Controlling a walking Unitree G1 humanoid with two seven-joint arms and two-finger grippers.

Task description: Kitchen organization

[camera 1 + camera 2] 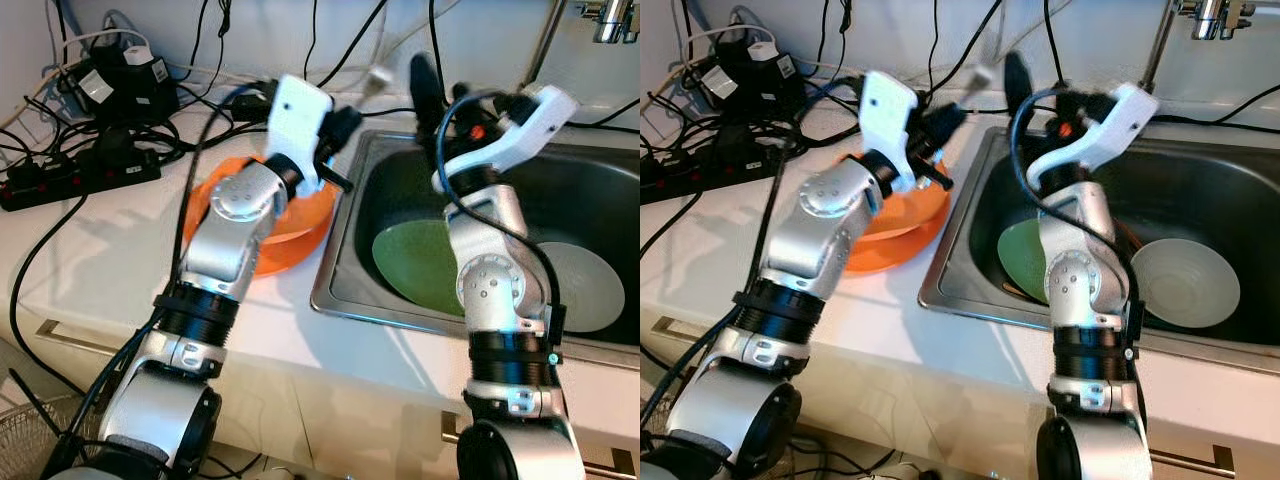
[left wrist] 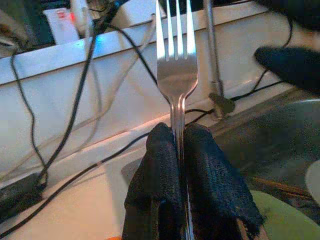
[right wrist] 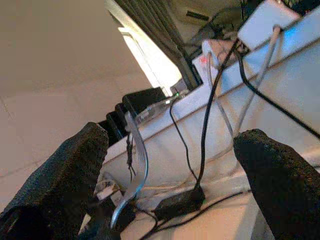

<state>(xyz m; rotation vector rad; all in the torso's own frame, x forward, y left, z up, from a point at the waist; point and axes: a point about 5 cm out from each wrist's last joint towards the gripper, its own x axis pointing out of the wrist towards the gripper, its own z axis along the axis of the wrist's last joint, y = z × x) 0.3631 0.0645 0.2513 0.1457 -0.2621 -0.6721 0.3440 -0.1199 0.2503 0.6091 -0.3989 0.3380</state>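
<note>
The left gripper (image 2: 177,145) is clamped tight on a fork (image 2: 176,70) by its handle, tines pointing away, held up over the table (image 1: 120,250) edge just beside the sink (image 1: 345,290) (right above the orange bowl (image 1: 300,235)). The right gripper (image 3: 170,165) hangs over the sink with its fingers spread wide, holding nothing. A green plate (image 1: 415,265) and a white plate (image 1: 590,285) lie in the sink.

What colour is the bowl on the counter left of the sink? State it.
Orange bowl; clearest in the left eye view.
</note>
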